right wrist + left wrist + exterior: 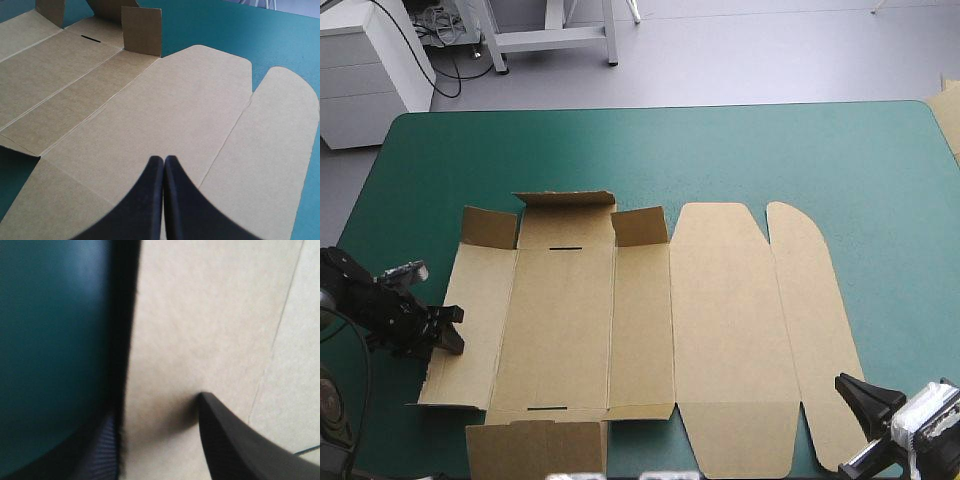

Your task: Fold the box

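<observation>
Though it's unclear from above, the right hand [164, 159] is closed.

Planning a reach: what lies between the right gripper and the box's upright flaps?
Only bare flat panels of the box, shown in the right wrist view.

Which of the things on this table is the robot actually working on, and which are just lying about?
In the job: brown box, mostly flat, a few end flaps raised; left gripper, open at its left edge; right gripper, shut.
Lying about: a pale sheet's edge by the table's far right corner.
</observation>
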`<state>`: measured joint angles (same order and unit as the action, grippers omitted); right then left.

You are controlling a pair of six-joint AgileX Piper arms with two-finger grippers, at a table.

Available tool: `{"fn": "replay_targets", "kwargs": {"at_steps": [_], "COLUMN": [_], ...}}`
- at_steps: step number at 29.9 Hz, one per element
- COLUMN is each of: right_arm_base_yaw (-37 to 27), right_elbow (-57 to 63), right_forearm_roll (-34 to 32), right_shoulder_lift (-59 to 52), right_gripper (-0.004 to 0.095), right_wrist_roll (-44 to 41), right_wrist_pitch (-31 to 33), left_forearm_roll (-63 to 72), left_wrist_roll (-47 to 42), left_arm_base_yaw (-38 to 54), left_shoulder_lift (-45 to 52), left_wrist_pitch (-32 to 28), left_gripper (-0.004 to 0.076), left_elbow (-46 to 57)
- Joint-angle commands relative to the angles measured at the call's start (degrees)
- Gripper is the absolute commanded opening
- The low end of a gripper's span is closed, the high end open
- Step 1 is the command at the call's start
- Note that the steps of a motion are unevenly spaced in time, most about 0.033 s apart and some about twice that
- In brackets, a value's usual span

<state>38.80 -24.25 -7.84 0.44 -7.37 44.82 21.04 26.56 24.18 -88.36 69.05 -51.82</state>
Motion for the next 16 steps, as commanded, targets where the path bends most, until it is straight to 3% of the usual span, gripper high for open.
{"fn": "replay_targets", "kwargs": {"at_steps": [1,16], "right_arm_base_yaw": [0.0,0.0], "right_elbow": [-1.5,-1.5], "right_forearm_roll": [-0.3,-0.3], "right_shoulder_lift": [1.1,1.1], "right_gripper": [-0.0018,-0.0018], "right_wrist_roll": [0.3,0.3], "right_wrist_pitch": [-4.3,-4.3], "left_forearm_roll": [4.0,19.2], "left_wrist_roll": [0.1,4.6], "left_arm_base_yaw": [0.2,0.0], "left_shoulder_lift": [1.2,2.4], "left_wrist_pitch": [5.3,5.4], "left_gripper": [0.0337,0.0337], "left_elbow": [2.9,4.6]}}
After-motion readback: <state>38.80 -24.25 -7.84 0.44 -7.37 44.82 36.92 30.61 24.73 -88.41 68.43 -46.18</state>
